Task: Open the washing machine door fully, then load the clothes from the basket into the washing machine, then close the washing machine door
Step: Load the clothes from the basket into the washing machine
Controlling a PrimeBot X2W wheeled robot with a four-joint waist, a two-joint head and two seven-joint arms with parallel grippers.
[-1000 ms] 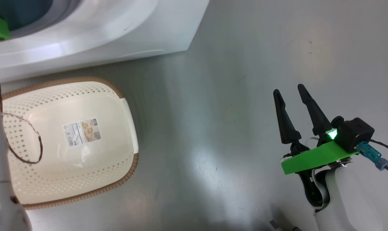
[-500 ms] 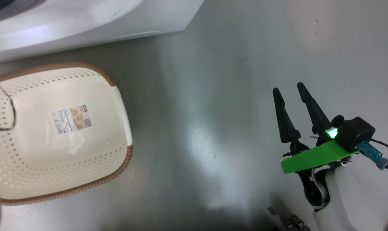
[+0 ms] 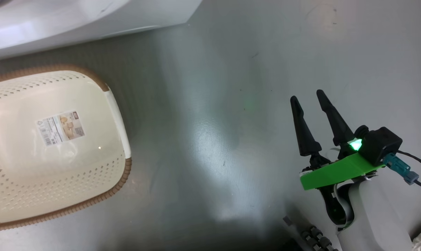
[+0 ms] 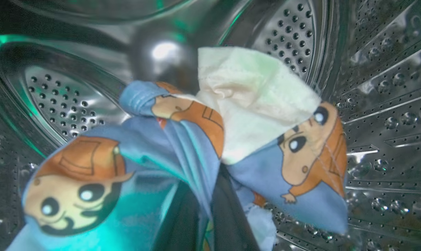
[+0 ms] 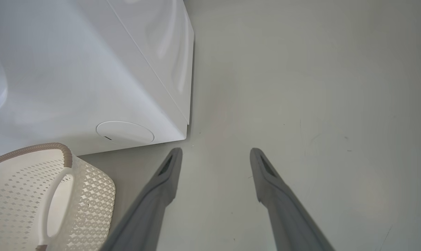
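Steel washing machine drum (image 4: 381, 115) surrounds the clothes (image 4: 182, 139).

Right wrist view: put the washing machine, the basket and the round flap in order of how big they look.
1. washing machine: largest, though cut off by the picture's edge.
2. basket: also cut off, and nearer the camera, so it looks bigger than it is.
3. flap: clearly smallest.
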